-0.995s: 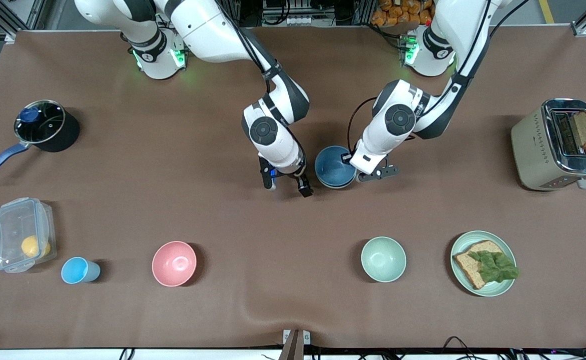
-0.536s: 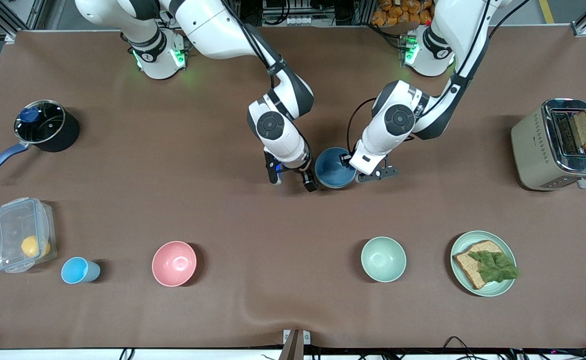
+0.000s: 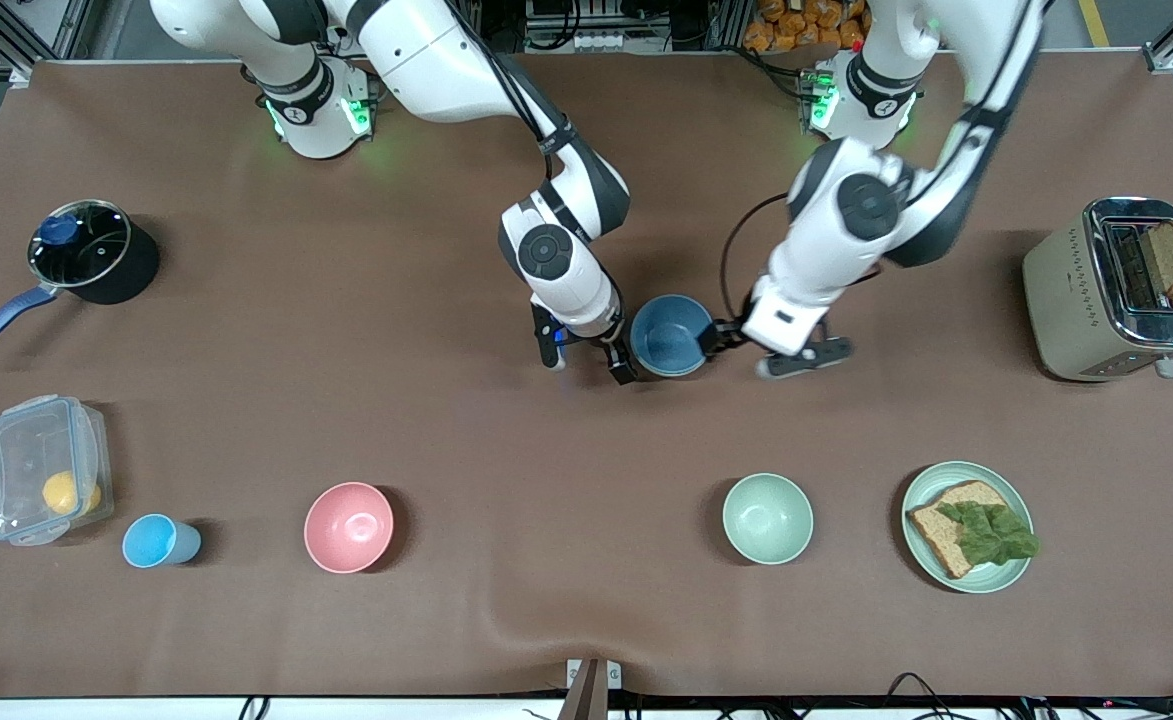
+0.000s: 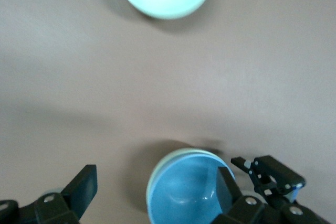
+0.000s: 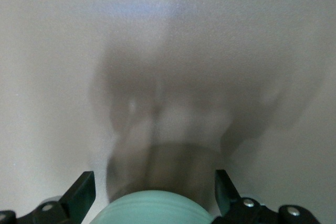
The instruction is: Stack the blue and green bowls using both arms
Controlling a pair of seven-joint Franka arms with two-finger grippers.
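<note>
Centrally, nearer the robots' edge of the brown surface, the blue bowl sits nested inside the green bowl. The left end effector and the right end effector flank the stack, both with fingers apart, gripping nothing. A paler mint bowl rests toward the camera's edge.

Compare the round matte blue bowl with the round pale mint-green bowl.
The blue bowl is medium blue; the mint-green bowl is whitish green. The blue bowl sits nested in a green bowl between the open left gripper and right gripper; the mint-green bowl stands alone, nearer the front camera. Both are round, plain, upright.
</note>
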